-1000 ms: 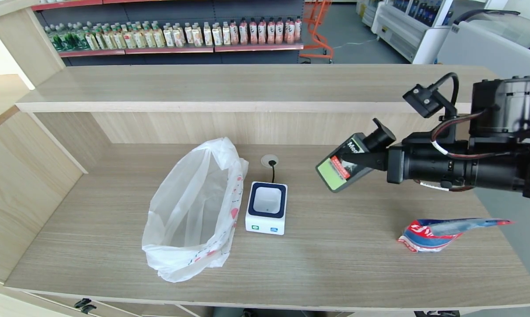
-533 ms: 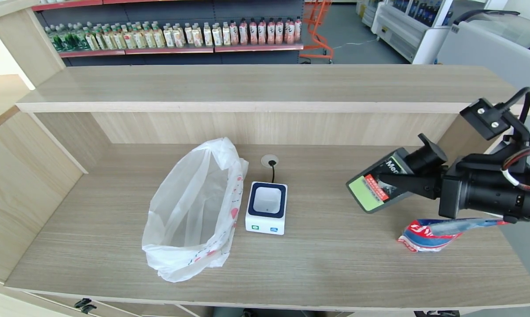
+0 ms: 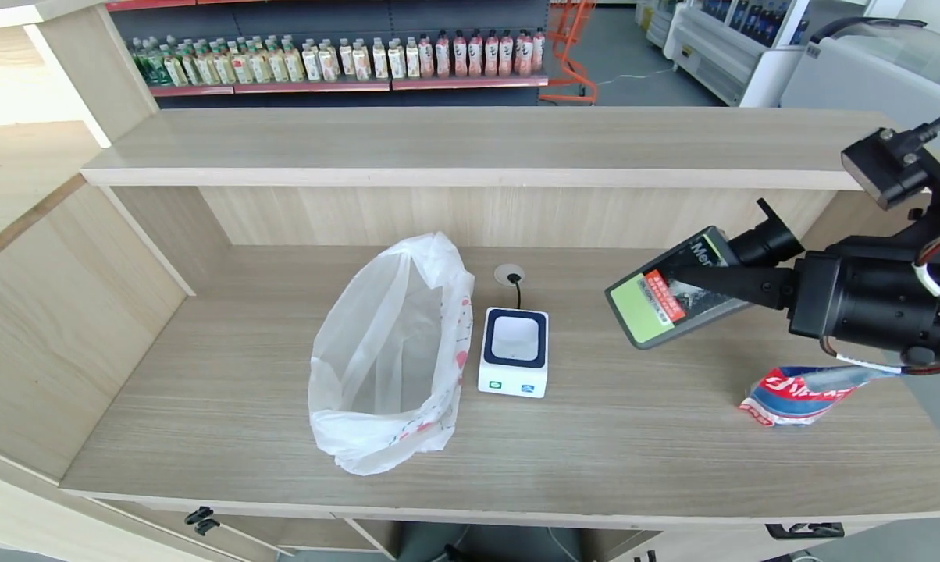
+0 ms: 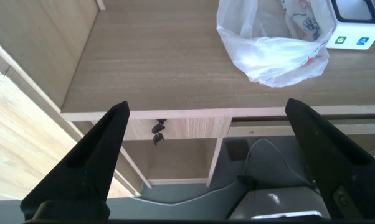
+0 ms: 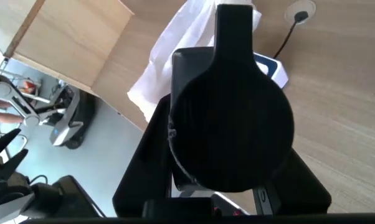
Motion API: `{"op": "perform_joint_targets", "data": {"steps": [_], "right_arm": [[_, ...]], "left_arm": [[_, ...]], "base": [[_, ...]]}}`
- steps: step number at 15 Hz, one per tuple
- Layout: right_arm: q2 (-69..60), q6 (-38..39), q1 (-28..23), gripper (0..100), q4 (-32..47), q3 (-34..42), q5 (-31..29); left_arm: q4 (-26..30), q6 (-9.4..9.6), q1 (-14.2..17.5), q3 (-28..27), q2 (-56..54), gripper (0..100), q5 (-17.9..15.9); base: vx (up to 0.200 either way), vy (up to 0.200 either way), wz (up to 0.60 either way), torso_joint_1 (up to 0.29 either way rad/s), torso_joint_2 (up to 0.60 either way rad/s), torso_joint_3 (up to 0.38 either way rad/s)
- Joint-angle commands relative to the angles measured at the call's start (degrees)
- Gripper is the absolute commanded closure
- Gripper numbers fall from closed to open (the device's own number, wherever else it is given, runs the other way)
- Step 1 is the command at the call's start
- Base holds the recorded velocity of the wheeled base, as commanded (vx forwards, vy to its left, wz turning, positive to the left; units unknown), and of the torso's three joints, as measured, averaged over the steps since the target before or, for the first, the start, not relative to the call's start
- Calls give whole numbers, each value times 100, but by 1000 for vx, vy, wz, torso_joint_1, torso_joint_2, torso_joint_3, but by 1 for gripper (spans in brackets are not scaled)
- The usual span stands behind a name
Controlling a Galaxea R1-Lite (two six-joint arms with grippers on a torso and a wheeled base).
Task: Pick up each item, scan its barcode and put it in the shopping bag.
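Dark box (image 3: 657, 308), one, pinched in right claw (image 3: 704, 273); left claw (image 4: 203, 165) wide, empty; one bag (image 3: 345, 359), one scanner (image 3: 514, 361)

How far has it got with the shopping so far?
Nothing looks done yet: the shopping bag appears empty. In hand: the right gripper holds a dark box in the air, right of the scanner, not over it. Left: scanning that box, unless already done, bagging it, then the red-and-blue pouch lying on the counter.

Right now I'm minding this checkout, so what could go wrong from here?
The box is gripped at one end, so it might twist or slip. The bag sags beside the scanner, and its rim could snag the box. The pouch lies near the right arm and could get knocked.
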Motion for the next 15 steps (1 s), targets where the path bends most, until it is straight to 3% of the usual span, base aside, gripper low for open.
{"op": "perform_joint_targets", "data": {"steps": [1,5,9,15], "right_arm": [[100,1,12,100,-9,-58,4],[258,10,3,100,-9,-50,4],[662,168,30,100,-18,-217,12],[1655,405,495,100,-18,-885,4]], "left_arm": [[4,6,2,1,1,0,-1],[4,14,2,1,1,0,-1],[4,6,2,1,1,0,-1],[4,6,2,1,1,0,-1]], "base": [[0,0,0,0,0,0],[0,150,0,2,3,1],[0,0,0,0,0,0],[0,0,0,0,0,0]]}}
